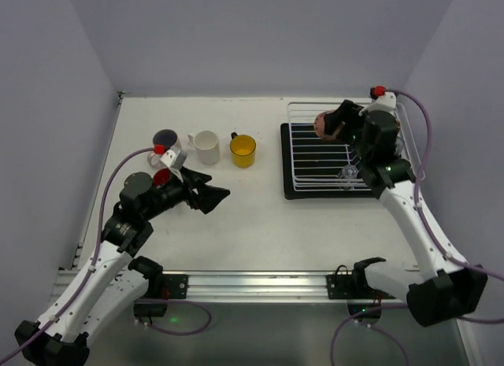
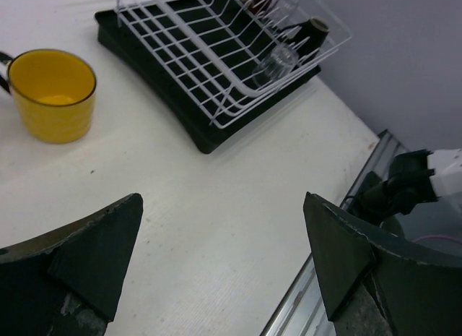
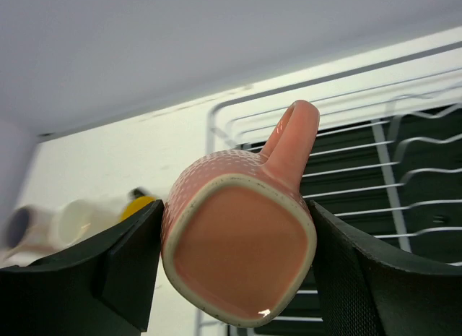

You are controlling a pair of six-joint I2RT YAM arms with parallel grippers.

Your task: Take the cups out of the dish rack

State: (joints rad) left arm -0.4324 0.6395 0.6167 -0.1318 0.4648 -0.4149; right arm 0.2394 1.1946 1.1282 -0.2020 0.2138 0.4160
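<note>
Four cups (image 1: pixel 206 146) out (yellow cup (image 1: pixel 242 149) included) — pink mug (image 1: pixel 323 124) clamped in right gripper (image 3: pixel 238 267); clear glass (image 2: pixel 278 61) in dish rack (image 1: pixel 303 105); left gripper (image 2: pixel 224 256) gaping, empty.

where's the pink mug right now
The pink mug is clamped in the right gripper, base toward its wrist camera; in the top view it is at the far left corner of the dish rack.

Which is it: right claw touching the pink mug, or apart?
Touching. The right wrist view shows the right claw closed on the pink mug, both fingers pressed against its sides with no gap, the base facing the camera.
</note>
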